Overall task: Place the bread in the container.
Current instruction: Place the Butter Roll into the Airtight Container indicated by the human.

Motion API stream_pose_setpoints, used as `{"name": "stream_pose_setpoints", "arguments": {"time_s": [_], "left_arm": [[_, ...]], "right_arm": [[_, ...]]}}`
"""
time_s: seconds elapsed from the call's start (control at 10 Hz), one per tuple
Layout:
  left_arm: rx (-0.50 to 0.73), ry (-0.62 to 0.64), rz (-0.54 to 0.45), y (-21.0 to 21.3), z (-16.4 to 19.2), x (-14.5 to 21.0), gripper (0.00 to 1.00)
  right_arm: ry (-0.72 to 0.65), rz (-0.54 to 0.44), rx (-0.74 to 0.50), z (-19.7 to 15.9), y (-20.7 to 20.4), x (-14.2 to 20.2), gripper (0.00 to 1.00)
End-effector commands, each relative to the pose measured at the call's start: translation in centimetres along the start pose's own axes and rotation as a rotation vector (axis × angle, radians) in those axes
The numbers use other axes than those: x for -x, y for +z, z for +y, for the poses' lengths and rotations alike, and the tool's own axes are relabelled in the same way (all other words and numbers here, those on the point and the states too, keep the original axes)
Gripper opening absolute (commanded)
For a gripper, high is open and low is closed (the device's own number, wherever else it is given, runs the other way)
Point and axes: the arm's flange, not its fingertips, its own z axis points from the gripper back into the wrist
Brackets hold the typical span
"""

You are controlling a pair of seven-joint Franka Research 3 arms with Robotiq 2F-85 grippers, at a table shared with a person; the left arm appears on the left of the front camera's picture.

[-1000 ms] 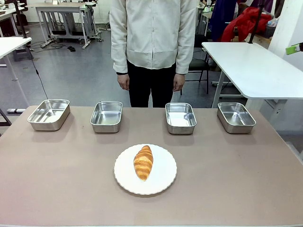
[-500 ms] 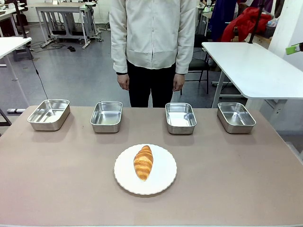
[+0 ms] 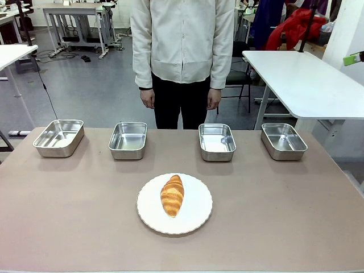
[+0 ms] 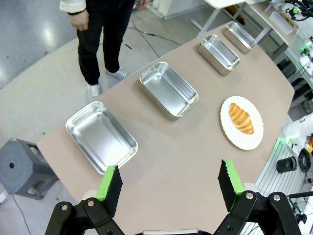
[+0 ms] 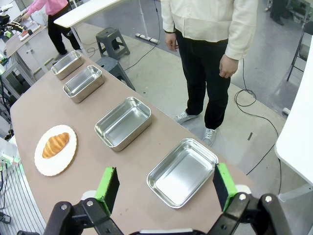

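Found the bread [image 3: 172, 195] lying lengthwise at the middle of the plate [image 3: 196, 205], on the table [image 3: 273, 216], not yet in any tray. From the front, counted four trays [image 3: 128, 140] in a row beyond the plate, two to each side and all apart from it, with a person [image 3: 183, 51] standing past them, hands down. From the left wrist, looked past the left gripper [image 4: 170, 181], pads [image 4: 111, 182] spread wide with nothing between, and caught a grey stool [image 4: 22, 166] on the floor, well away from the plate. From the right wrist, saw the right gripper [image 5: 165, 186] likewise wide and empty, hanging high, well clear of all the trays.
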Motion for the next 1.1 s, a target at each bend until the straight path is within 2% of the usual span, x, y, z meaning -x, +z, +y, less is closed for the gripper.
{"name": "stream_pose_setpoints", "arguments": {"time_s": [0.0, 1.0], "left_arm": [[0.009, -0.004, -0.02, 0.04, -0.14, -0.05, 1.0], [0.009, -0.004, -0.02, 0.04, -0.14, -0.05, 1.0]], "right_arm": [[0.004, -0.005, -0.005, 0.19, 0.06, -0.14, 1.0], [0.004, -0.005, -0.005, 0.19, 0.06, -0.14, 1.0]]}}
